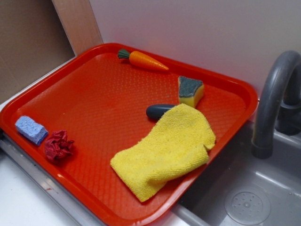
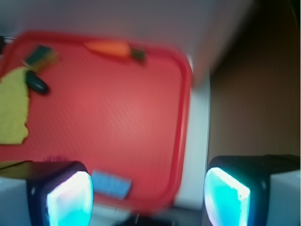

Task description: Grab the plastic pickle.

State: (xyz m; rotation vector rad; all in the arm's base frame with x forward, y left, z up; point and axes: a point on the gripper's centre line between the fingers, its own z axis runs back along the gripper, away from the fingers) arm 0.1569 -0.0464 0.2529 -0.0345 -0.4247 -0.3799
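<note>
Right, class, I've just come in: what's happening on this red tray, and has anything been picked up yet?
Nothing is held yet. The pincer hangs open, high above the red tray and off its edge. The plastic pickle lies on the tray, one end tucked under the yellow cloth, beside the sponge. The toy carrot lies along the far rim.

No readable text, label or number appears anywhere.
</note>
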